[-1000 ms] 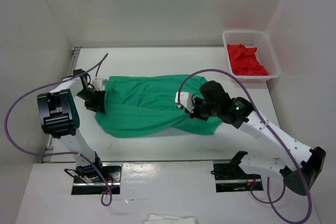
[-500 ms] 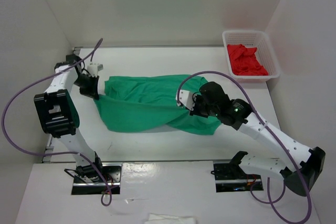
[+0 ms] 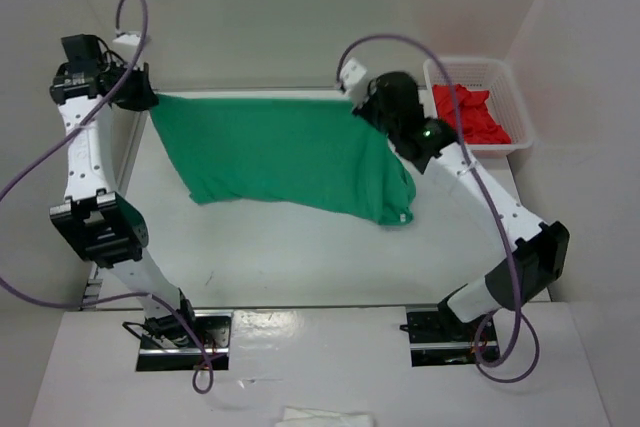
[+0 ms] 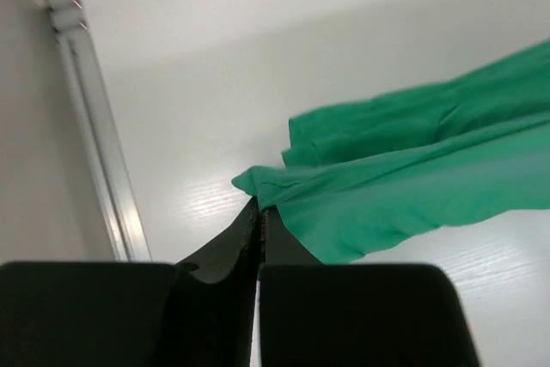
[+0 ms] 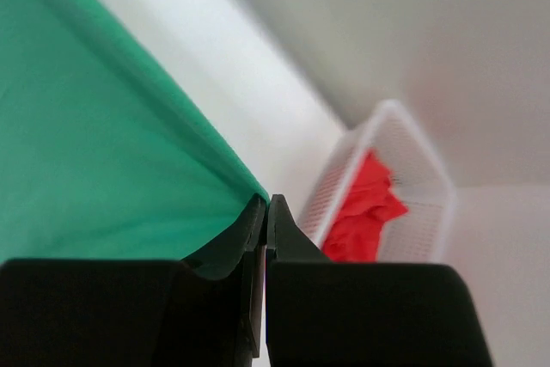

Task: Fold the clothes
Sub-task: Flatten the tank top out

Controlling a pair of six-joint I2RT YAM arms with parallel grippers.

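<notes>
Hanging as a spread sheet to the left of the white basket [image 3: 465,60]: one emerald-green T-shirt [image 3: 280,157], thin soft fabric, short-sleeved. The top edge is pulled taut and nearly straight. The lower edge sags unevenly, with the corner nearer the basket drooping lowest (whether it touches the table cannot be told). Left gripper [image 3: 143,99]: dark fingers pressed together on the shirt's corner farthest from the basket, the cloth bunching into a small fold at the tips in the left wrist view. Right gripper [image 3: 358,107]: fingers likewise pinched tight on the corner nearest the basket, close to its left wall but apart from it. Basket: rigid lattice plastic, rectangular with rounded corners, holding a crumpled red garment [image 3: 468,112]. Table [image 3: 300,257]: smooth white board. A broad stretch of it shows beneath the shirt's lower edge and on toward the arm bases, away from the basket. White walls close in beyond the left gripper and behind the basket. Looping purple cables [image 3: 400,42] arc above both wrists.
</notes>
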